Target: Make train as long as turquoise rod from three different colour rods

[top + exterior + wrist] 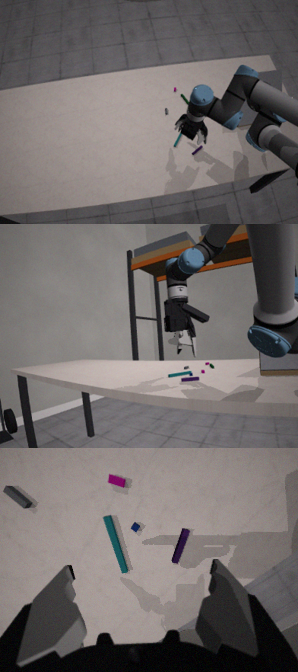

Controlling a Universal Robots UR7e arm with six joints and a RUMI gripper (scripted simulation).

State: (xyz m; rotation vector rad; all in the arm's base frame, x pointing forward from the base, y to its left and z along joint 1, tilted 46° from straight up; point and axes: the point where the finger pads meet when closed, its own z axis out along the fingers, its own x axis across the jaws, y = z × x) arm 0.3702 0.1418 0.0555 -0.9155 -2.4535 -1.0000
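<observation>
Gripper [186,347] hangs spread wide and empty above a pale table [76,152] on a grey tiled floor [95,34].

Behind the table stands a shelf rack [130,300]. Near the right edge lie the turquoise rod [115,543], a blue rod [135,526] just beside it, then the purple rod [180,545], magenta rod [116,480], grey rod [17,496] and green rod [184,98], all apart, below the open jaws.

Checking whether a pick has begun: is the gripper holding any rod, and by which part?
Nothing is held. The gripper hangs open above the table, its fingers apart, with the turquoise rod and purple rod lying below.
</observation>
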